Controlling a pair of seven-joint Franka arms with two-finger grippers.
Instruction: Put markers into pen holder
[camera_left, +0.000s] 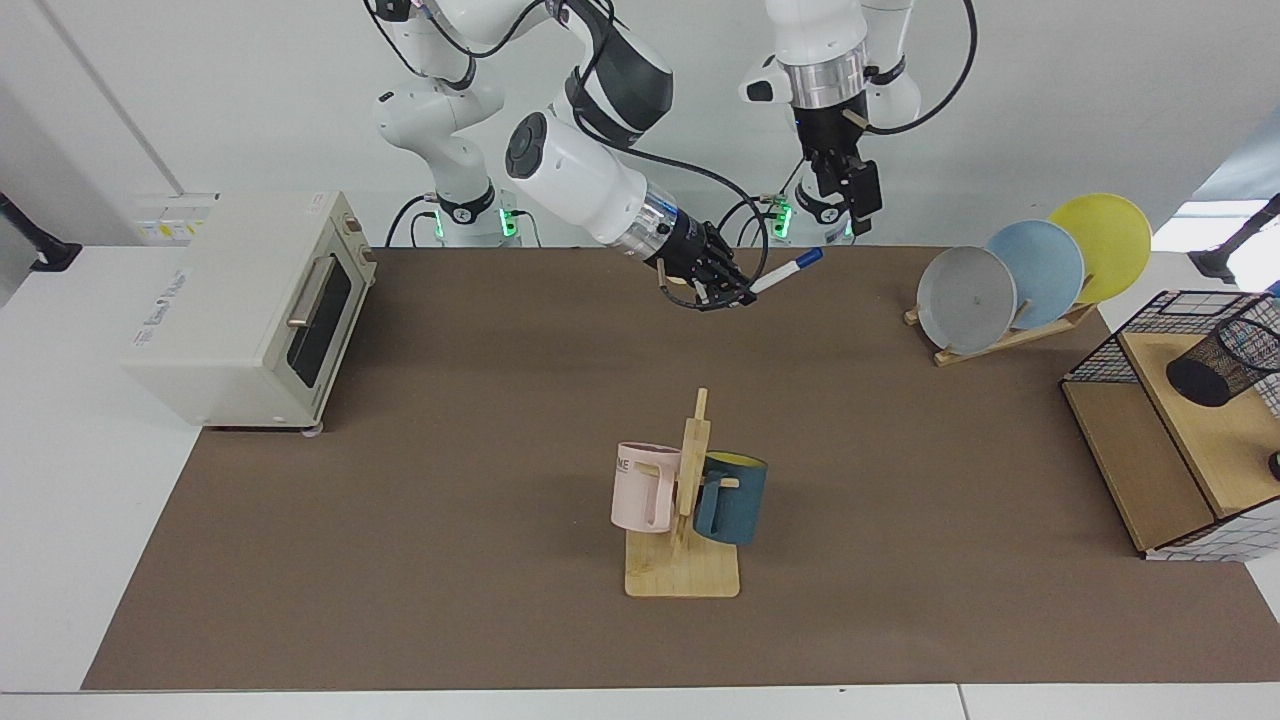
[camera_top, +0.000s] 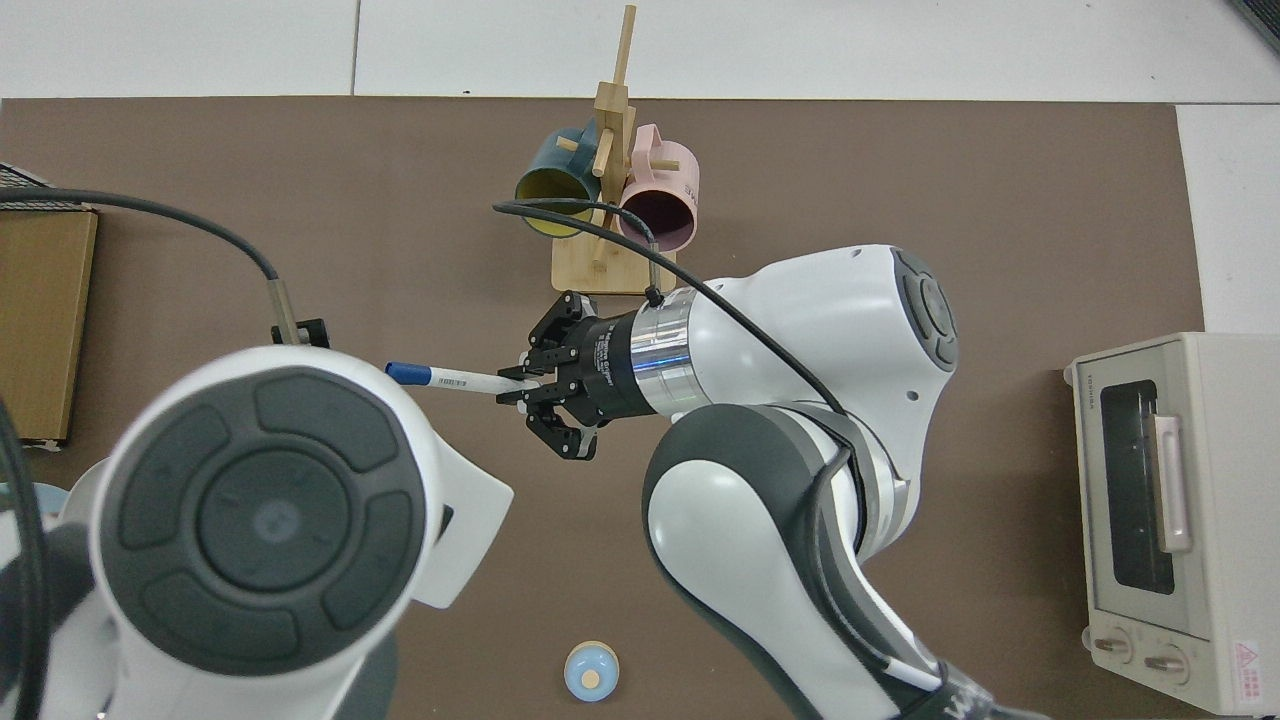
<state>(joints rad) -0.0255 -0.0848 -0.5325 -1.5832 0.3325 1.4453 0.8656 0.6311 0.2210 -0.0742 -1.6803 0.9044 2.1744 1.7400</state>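
A white marker (camera_left: 786, 272) with a blue cap is clamped by its tail end in the right hand (camera_left: 738, 294), held above the tabletop (camera_left: 450, 450) near its far edge; the left hand (camera_left: 862, 205) hangs just above the cap, its finger spread not discernible; the black mesh pen holder (camera_left: 1220, 362) stands well apart, on a wooden shelf (camera_left: 1200, 440) at the tabletop's end.

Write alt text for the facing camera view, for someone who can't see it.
Above a brown table mat, the right gripper holds a blue-capped marker in the air, cap pointing toward the left gripper, which hangs just above it. The black mesh pen holder stands upright on a wooden shelf at the far right edge, near a plate rack; a mug stand sits centre front.
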